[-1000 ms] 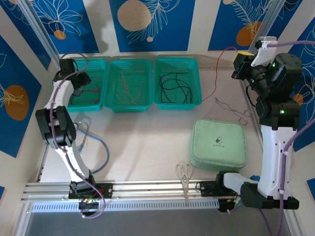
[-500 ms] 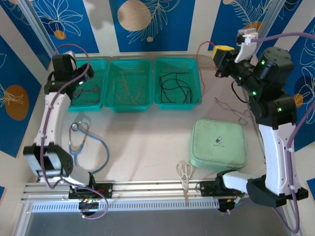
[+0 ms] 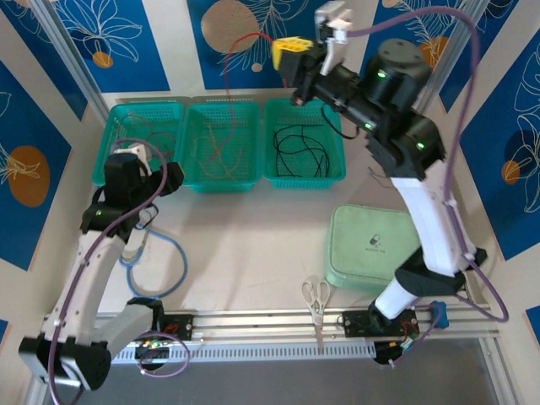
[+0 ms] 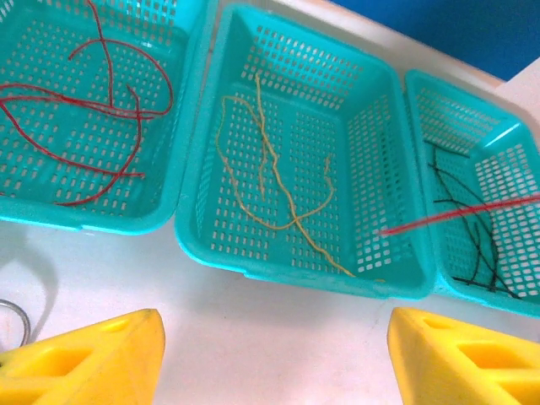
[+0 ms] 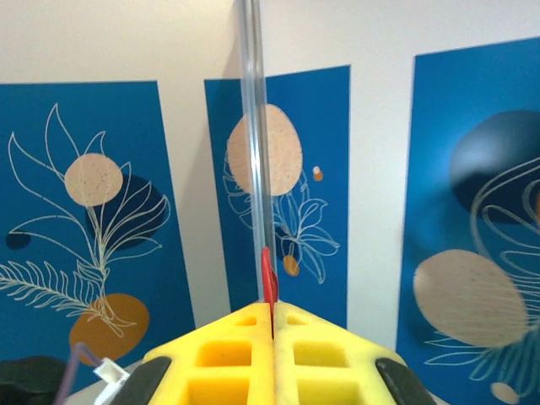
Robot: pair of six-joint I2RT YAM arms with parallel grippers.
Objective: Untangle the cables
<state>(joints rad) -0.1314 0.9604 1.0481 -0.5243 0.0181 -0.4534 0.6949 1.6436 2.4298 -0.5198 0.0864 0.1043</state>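
In top external view the right claw (image 3: 289, 52) pinches a red cable (image 3: 225, 72) trailing left and down over the middle basket, near the spread left claw (image 3: 169, 179).

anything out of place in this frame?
One thing: a red cable pinched in the shut right hand hangs in the air. In the left wrist view it crosses in front of the basket of black cables, not lying in the left basket with the other reds. Nothing looks spilled or damaged.
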